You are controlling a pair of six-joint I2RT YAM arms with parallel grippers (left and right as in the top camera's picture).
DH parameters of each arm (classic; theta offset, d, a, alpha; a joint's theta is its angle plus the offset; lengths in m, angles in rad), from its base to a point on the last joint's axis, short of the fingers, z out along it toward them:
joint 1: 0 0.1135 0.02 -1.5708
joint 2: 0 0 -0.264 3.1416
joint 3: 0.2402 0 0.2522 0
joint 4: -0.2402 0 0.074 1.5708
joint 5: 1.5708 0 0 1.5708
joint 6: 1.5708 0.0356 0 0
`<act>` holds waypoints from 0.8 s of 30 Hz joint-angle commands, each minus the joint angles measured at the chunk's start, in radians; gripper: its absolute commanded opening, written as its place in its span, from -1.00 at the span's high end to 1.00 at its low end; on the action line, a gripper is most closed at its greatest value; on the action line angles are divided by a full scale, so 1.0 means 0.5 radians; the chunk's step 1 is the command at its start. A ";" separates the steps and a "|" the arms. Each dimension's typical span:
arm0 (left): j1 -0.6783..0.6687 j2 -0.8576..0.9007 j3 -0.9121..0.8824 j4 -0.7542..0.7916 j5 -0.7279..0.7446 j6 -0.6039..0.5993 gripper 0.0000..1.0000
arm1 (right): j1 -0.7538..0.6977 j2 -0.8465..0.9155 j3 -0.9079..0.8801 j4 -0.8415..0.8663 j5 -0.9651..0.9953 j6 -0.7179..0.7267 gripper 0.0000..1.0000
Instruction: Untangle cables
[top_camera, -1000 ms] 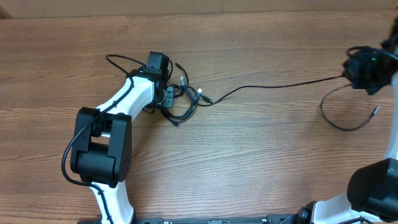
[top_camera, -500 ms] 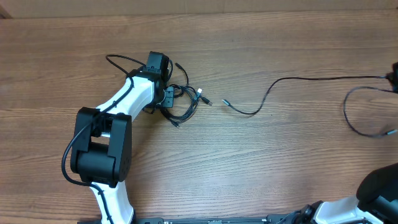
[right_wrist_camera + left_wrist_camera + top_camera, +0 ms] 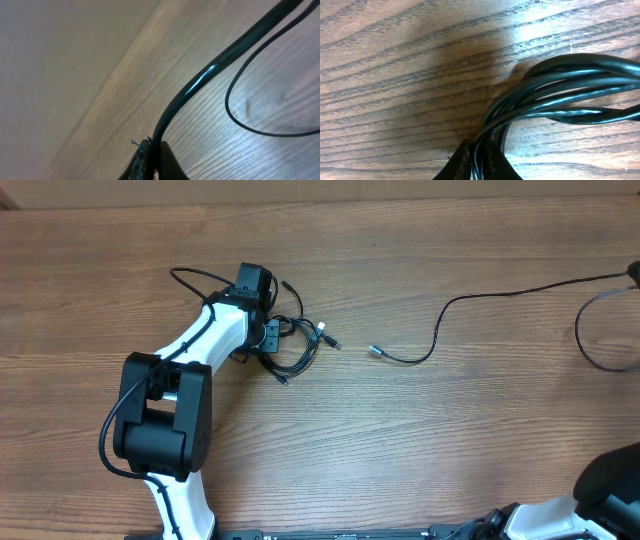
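Black cables (image 3: pixel 570 65) bunched in the clamped left claw (image 3: pixel 482 167); one separate cable (image 3: pixel 207 71) nipped by the right claw (image 3: pixel 150 160).

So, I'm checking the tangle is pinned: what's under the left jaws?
Several black cables, bunched in a loop on the table, run into the shut left jaws. How they cross inside the grip is hidden.

Open table (image 3: pixel 400 440) lies between the knotted cables (image 3: pixel 300 345) and the stray cable (image 3: pixel 445 311).
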 commanded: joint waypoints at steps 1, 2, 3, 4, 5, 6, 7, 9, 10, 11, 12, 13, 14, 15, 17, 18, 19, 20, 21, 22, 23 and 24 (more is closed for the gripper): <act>0.010 0.137 -0.092 -0.011 -0.047 -0.029 0.76 | 0.037 -0.016 0.031 0.009 -0.145 -0.262 0.92; 0.010 0.137 -0.092 -0.011 -0.041 -0.029 0.77 | 0.048 -0.006 0.030 0.005 -0.145 -0.262 0.91; 0.010 0.137 -0.092 -0.011 -0.038 -0.029 0.76 | 0.056 0.008 0.029 -0.011 -0.144 -0.262 0.81; 0.010 0.137 -0.092 -0.011 -0.037 -0.029 0.76 | 0.062 0.021 0.029 -0.026 -0.141 -0.261 0.65; 0.010 0.137 -0.092 -0.011 -0.038 -0.029 0.76 | 0.066 0.036 0.029 -0.039 -0.137 -0.261 0.34; 0.010 0.137 -0.092 -0.011 -0.037 -0.029 0.76 | 0.070 0.050 0.029 -0.056 -0.137 -0.259 0.15; 0.010 0.137 -0.092 -0.011 -0.037 -0.029 0.76 | 0.074 0.068 0.029 -0.071 -0.136 -0.254 -0.11; 0.010 0.137 -0.092 -0.011 -0.038 -0.029 0.75 | 0.083 0.108 0.029 -0.101 -0.134 -0.246 -0.42; 0.010 0.137 -0.092 -0.011 -0.037 -0.029 0.75 | 0.085 0.130 0.028 -0.117 -0.135 -0.246 -0.61; 0.010 0.137 -0.092 -0.011 -0.037 -0.029 0.74 | 0.092 0.148 0.028 -0.130 -0.134 -0.246 -0.81; 0.010 0.137 -0.092 -0.011 -0.038 -0.029 0.74 | 0.097 0.166 0.027 -0.144 -0.137 -0.246 -1.00; 0.010 0.137 -0.092 -0.011 -0.038 -0.029 0.75 | 0.105 0.182 0.027 -0.158 -0.137 -0.246 -1.00; 0.010 0.137 -0.092 -0.011 -0.038 -0.029 0.75 | 0.115 0.202 0.027 -0.169 -0.137 -0.246 -1.00; 0.010 0.137 -0.092 -0.011 -0.038 -0.029 0.74 | 0.134 0.225 0.027 -0.186 -0.135 -0.234 -1.00; 0.010 0.137 -0.092 -0.011 -0.037 -0.029 0.74 | 0.180 0.248 0.016 -0.236 -0.115 -0.184 -1.00; 0.010 0.137 -0.092 -0.011 -0.038 -0.029 0.73 | 0.199 0.249 0.008 -0.253 -0.105 -0.185 -1.00; 0.010 0.137 -0.092 -0.011 -0.037 -0.029 0.74 | 0.227 0.249 -0.005 -0.268 -0.088 -0.185 -1.00; 0.010 0.137 -0.092 -0.011 -0.038 -0.029 0.73 | 0.259 0.249 -0.014 -0.293 -0.064 -0.185 -0.99; 0.010 0.137 -0.092 -0.011 -0.038 -0.029 0.73 | 0.288 0.249 -0.023 -0.312 -0.042 -0.185 -0.93; 0.010 0.137 -0.092 -0.011 -0.038 -0.029 0.72 | 0.330 0.249 -0.035 -0.342 -0.013 -0.185 -0.89; 0.010 0.137 -0.092 -0.011 -0.037 -0.029 0.73 | 0.358 0.249 -0.035 -0.369 0.010 -0.185 -0.87; 0.010 0.137 -0.092 -0.011 -0.038 -0.029 0.72 | 0.446 0.253 -0.036 -0.433 0.082 -0.185 -0.83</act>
